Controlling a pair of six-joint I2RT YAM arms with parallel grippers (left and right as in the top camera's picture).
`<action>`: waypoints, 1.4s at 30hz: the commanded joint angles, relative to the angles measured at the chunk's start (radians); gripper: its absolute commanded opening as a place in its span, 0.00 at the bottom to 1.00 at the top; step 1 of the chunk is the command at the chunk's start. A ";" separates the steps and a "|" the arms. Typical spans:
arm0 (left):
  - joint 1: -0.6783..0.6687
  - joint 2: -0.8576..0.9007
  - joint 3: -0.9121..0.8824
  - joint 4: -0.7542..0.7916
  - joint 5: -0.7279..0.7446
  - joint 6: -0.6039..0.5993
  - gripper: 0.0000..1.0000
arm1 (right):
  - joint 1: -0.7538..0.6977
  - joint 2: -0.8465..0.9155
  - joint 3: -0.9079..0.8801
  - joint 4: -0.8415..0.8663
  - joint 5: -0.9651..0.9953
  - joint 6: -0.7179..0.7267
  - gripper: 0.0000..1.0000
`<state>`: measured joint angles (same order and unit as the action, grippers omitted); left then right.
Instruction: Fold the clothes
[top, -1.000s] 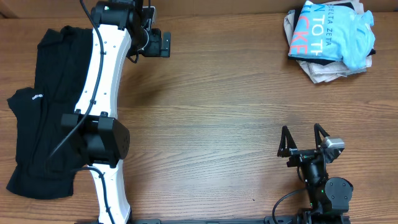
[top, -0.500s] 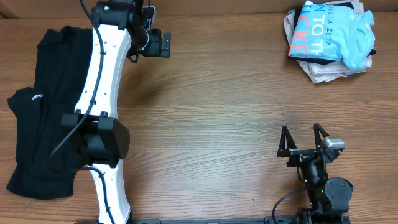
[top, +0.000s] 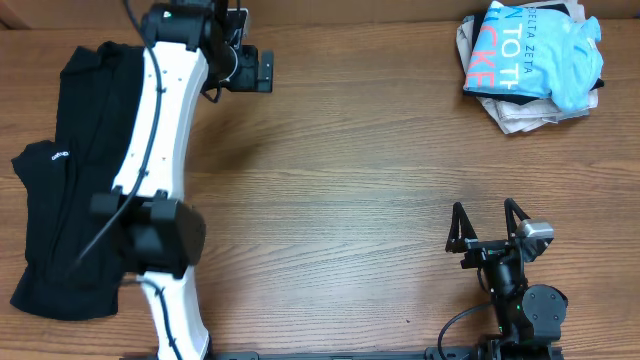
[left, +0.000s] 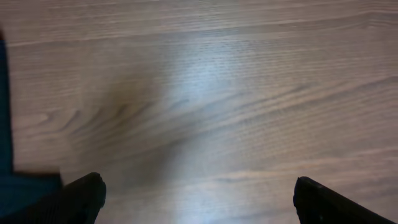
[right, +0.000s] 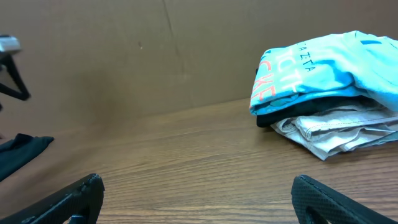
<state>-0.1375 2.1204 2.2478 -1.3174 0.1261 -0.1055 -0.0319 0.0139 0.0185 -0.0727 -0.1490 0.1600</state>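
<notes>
The clothes, a light blue T-shirt (top: 532, 48) with white and orange lettering, lie folded on top of a small pile at the table's far right corner. The right wrist view has the T-shirt (right: 323, 59) far ahead on the right. My left gripper (top: 252, 68) hangs open over bare wood at the far left, nothing between its fingers (left: 84, 196). My right gripper (top: 484, 212) stands open near the front right, far from the shirt, with only table between its fingertips (right: 81, 196).
A black garment (top: 65, 180) lies spread along the left side, partly under the left arm; its edge (left: 15, 186) shows in the left wrist view. Pale beige clothes (right: 339, 127) and a dark layer sit under the blue shirt. A brown wall (right: 124, 56) backs the table.
The left arm's elbow has shifted slightly left and toward the front; its gripper stays about where it was. The right arm and the shirt have not moved.
</notes>
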 joint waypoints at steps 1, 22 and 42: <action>0.015 -0.235 -0.143 0.018 -0.003 -0.014 1.00 | 0.003 -0.011 -0.010 0.003 0.014 -0.004 1.00; 0.085 -1.395 -1.188 0.420 -0.109 0.015 1.00 | 0.003 -0.011 -0.010 0.003 0.014 -0.004 1.00; 0.099 -2.057 -2.114 1.283 -0.047 0.012 1.00 | 0.003 -0.011 -0.010 0.003 0.014 -0.004 1.00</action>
<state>-0.0555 0.1162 0.1864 -0.0551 0.0715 -0.1013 -0.0319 0.0128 0.0185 -0.0753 -0.1486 0.1600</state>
